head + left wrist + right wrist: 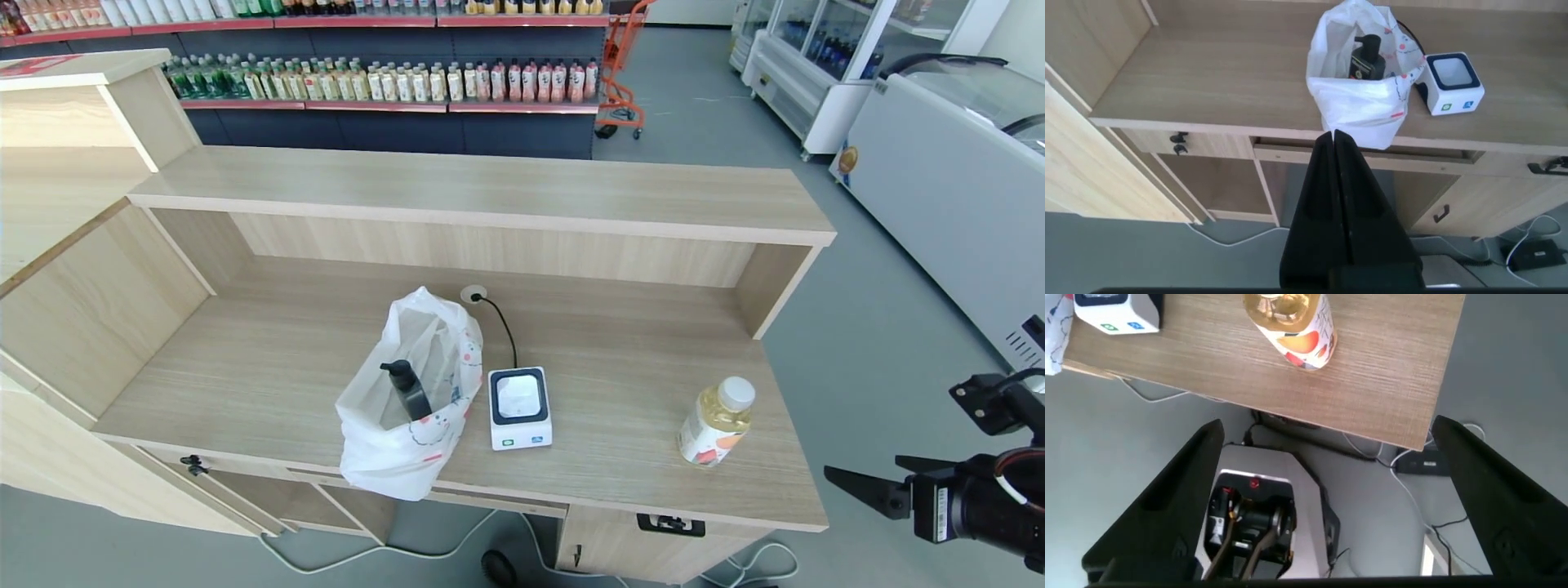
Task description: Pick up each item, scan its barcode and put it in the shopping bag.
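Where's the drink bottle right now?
Head view: the drink bottle stands on the counter near its front edge, right of the scanner and apart from it.

Wooden counter [490, 196] with raised ledge filling centre. Bottle shelves [384, 82] running along 12 o'clock. Orange cart [624, 65] standing at 1 o'clock. Freezers [939, 180] lining 2 o'clock. Grey floor [865, 327] spreading around.

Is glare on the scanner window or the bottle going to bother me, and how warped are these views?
Head view: the scanner window shows a pale sheen, light is even with faint shadows, and the counter stretches toward the corners. Right wrist view: small highlights on the drink bottle, which the frame edge cuts off. Left wrist view: the shopping bag looks bright, without strong glare.
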Robot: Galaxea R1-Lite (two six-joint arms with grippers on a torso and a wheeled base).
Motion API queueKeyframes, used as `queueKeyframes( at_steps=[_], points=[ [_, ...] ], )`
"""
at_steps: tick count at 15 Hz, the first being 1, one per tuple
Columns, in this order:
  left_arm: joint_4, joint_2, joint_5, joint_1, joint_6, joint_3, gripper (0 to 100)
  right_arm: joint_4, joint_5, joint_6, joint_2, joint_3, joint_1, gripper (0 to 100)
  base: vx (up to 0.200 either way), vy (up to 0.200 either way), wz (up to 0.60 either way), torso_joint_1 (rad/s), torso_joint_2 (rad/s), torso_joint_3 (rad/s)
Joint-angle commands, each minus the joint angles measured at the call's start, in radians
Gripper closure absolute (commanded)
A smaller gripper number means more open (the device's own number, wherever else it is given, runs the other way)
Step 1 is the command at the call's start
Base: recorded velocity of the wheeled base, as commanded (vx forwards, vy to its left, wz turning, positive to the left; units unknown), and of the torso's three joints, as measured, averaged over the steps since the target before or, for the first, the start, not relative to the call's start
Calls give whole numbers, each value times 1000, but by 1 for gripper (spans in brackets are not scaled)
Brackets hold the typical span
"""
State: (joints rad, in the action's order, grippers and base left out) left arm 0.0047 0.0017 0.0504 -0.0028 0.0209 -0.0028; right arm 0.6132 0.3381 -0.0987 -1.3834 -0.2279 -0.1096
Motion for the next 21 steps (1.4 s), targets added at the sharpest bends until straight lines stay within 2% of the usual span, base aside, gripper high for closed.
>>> queueKeyframes(
  at_steps=[1, 2, 3, 4, 7, 8, 12, 13, 17, 21],
  points=[
    [0, 0, 0, 0, 1, 0, 100, 0, -7, -16, -34, 21, 7, 0, 0, 0, 0, 0, 0, 0],
    [0, 0, 0, 0, 1, 0, 100, 13, -21, -52, -69, 42, 7, 0, 0, 0, 0, 0, 0, 0],
    [0, 1, 0, 0, 1, 0, 100, 111, -30, -78, -109, 91, 7, 0, 0, 0, 0, 0, 0, 0],
    [0, 1, 0, 0, 1, 0, 100, 217, -53, -93, -157, 131, 10, 0, 0, 0, 0, 0, 0, 0],
    [0, 0, 0, 0, -1, 0, 100, 674, -134, -116, -399, 228, 41, 0, 0, 0, 0, 0, 0, 0],
    [0, 0, 0, 0, -1, 0, 100, 726, -149, -111, -445, 228, 47, 0, 0, 0, 0, 0, 0, 0],
    [0, 0, 0, 0, 1, 0, 100, 760, -145, -45, -483, 228, 116, 0, 0, 0, 0, 0, 0, 0],
    [0, 0, 0, 0, 1, 0, 100, 775, -139, 56, -500, 228, 194, 0, 0, 0, 0, 0, 0, 0],
    [0, 0, 0, 0, 1, 0, 100, 958, -209, 53, -675, 228, 232, 0, 0, 0, 0, 0, 0, 0],
    [0, 0, 0, 0, 1, 0, 100, 958, -238, 60, -740, 182, 266, 0, 0, 0, 0, 0, 0, 0]
  ],
)
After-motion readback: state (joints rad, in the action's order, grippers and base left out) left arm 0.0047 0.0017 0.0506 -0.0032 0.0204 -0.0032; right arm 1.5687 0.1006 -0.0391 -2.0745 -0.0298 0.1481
